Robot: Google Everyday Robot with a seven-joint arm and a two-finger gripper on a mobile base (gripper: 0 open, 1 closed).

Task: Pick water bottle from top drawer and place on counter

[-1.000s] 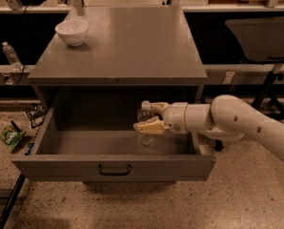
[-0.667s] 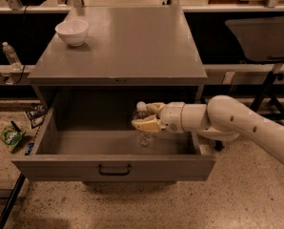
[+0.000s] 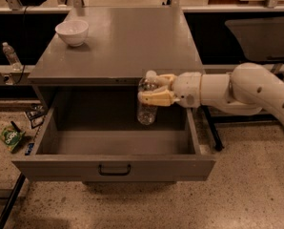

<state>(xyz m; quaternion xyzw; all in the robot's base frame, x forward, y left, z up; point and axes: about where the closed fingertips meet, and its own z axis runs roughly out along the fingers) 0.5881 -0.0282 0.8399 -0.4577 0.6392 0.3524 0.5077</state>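
The water bottle is off the floor of the top drawer now. A second ago it stood low inside the box; I have since raised it, and its cap sits about level with the front edge of the tabletop, while its base hangs in the open space above the drawer bottom. It looks upright, or very nearly so.

My gripper is clenched around the upper part of the bottle, one finger behind the neck and the other across the front of it, with my arm reaching in from the right over the drawer's side wall.

The lift tells me the grasp is holding, so the picking half of the job looks done. What remains, I judge, is to raise the bottle a little more until its base clears the edge, carry it back over the grey surface and set it down.

There is bare surface in the middle and on the right. The white bowl sits at the far left corner, well apart from where I would put it.
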